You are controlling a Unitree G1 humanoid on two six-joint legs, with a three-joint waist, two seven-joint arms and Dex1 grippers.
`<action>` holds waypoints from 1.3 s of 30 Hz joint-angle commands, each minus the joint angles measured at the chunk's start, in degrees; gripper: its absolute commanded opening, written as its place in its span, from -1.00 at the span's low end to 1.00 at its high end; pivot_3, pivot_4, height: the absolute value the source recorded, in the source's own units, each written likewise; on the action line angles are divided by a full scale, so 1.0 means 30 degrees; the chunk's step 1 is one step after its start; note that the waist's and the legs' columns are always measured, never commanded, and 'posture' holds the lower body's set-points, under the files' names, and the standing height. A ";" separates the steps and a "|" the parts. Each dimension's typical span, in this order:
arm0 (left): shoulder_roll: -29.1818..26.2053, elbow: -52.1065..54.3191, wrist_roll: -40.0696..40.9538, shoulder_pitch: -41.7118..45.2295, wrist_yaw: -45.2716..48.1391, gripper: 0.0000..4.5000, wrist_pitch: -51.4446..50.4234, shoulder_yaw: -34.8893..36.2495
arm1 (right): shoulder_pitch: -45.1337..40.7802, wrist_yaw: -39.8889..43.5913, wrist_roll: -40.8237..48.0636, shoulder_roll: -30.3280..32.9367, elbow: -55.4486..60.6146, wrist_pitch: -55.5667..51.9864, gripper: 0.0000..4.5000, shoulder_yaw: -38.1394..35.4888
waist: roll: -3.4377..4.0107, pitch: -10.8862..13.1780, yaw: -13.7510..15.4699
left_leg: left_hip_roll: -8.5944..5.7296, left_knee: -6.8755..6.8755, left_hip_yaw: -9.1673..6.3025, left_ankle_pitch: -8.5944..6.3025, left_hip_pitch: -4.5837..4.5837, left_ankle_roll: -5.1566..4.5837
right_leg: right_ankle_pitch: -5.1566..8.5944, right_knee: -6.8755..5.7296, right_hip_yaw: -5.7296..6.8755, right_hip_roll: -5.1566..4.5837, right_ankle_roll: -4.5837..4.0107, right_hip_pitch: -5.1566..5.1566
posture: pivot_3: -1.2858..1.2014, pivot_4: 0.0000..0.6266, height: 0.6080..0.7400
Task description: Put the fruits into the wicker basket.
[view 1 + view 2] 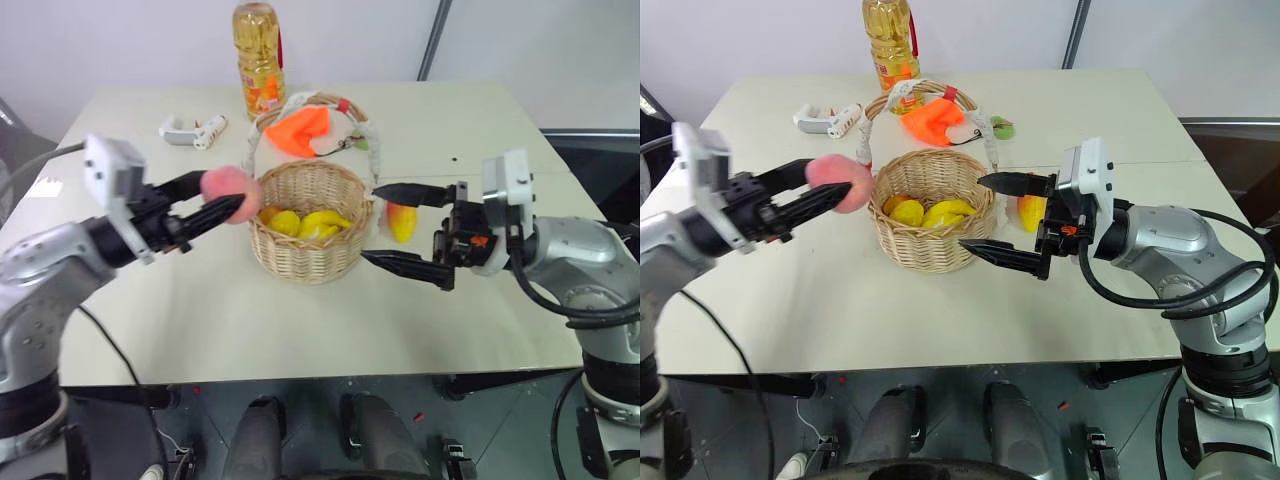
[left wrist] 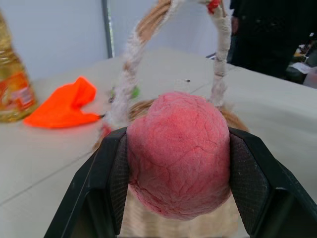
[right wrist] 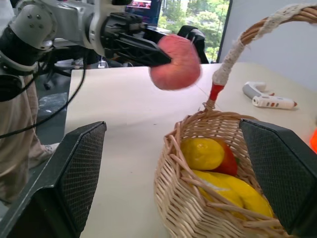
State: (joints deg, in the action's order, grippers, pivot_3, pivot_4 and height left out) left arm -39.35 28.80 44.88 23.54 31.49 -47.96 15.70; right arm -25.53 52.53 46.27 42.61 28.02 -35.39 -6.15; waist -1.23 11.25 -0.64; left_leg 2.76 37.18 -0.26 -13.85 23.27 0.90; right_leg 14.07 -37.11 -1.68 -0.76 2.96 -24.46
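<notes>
1. The peach [image 1: 228, 186] is sitting clamped between the two black fingers of your left gripper [image 1: 222, 198], raised off the counter [image 1: 300, 320] just beside the left rim of the wicker basket [image 1: 308, 222].
2. Your left gripper is pointing toward the basket, and the peach is hanging higher than the rim, outside it.
3. The mango [image 1: 401, 221] is lying on the counter just to the right of the basket, well below your right gripper [image 1: 392, 224].
4. Your right gripper is standing wide open and gripping nothing, both fingers well above the mango, pointing toward the basket.
5. Small yellow fruits [image 1: 305, 222] are lying inside the basket.
6. An orange cloth [image 1: 300, 130], an oil bottle [image 1: 259, 57] and a white tool [image 1: 192, 130] are resting behind the basket, well apart from both grippers.
</notes>
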 commanded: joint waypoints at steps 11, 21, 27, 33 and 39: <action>0.2530 -0.1649 -0.3633 0.1900 -0.0212 0.99 0.2491 -0.4292 | 0.1701 -0.3280 -0.2313 -0.0320 -0.0002 0.0796 1.00 -0.0777 | 0.0002 0.0002 -0.0095 | 0.0038 -0.0048 -0.0026 -0.0008 0.0002 -0.0017 | -0.0007 -0.0054 0.0004 0.0060 0.0119 -0.0052 | 0.03 -0.52 1.00; 0.0164 0.0610 0.1298 -0.3632 0.4547 0.99 0.2550 0.0898 | -0.0090 -1.0877 -0.6726 -0.4026 -0.5619 -0.1017 1.00 -0.0053 | 0.0011 0.0004 -0.0315 | 0.0038 -0.0033 0.0011 -0.0007 0.0000 -0.0016 | 0.0025 -0.0051 -0.0027 0.0048 0.0036 -0.0059 | 0.03 -0.52 1.00; -0.1015 0.1103 0.1864 -0.5564 0.5149 0.99 0.2844 0.2179 | -0.1825 -1.3672 -0.7799 -0.6353 -0.7574 -0.2444 1.00 -0.0261 | 0.0018 0.0006 -0.0063 | 0.0034 -0.0035 0.0013 -0.0006 0.0016 -0.0015 | 0.0028 -0.0055 -0.0035 0.0042 0.0020 -0.0081 | 0.03 -0.52 1.00; -0.1110 0.1249 0.1529 -0.6122 0.4918 0.99 0.3253 0.1953 | -0.3326 -1.5510 -0.8652 -0.8109 -0.8894 -0.3768 1.00 0.0000 | 0.0022 0.0008 -0.0110 | 0.0034 -0.0041 0.0023 -0.0007 0.0026 -0.0015 | 0.0026 -0.0043 -0.0040 0.0036 0.0022 -0.0085 | 0.03 -0.52 1.00; -0.0965 0.1451 0.1771 -0.6014 0.4671 0.99 0.3354 0.1726 | -0.3844 -1.6478 -0.9842 -0.8898 -1.0377 -0.4132 1.00 0.0168 | 0.0023 0.0008 -0.0147 | 0.0034 -0.0048 0.0024 -0.0006 0.0026 -0.0015 | 0.0026 -0.0044 -0.0040 0.0036 0.0022 -0.0091 | 0.03 -0.52 1.00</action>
State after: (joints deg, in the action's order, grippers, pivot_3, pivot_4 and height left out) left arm -42.16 31.12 49.38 5.07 45.71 -39.16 20.95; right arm -35.29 3.71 17.80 16.23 -3.45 -48.14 -5.46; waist -1.16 11.27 -1.08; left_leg 2.87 37.03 -0.19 -13.87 23.35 0.86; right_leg 14.15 -37.24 -1.80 -0.65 3.02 -24.74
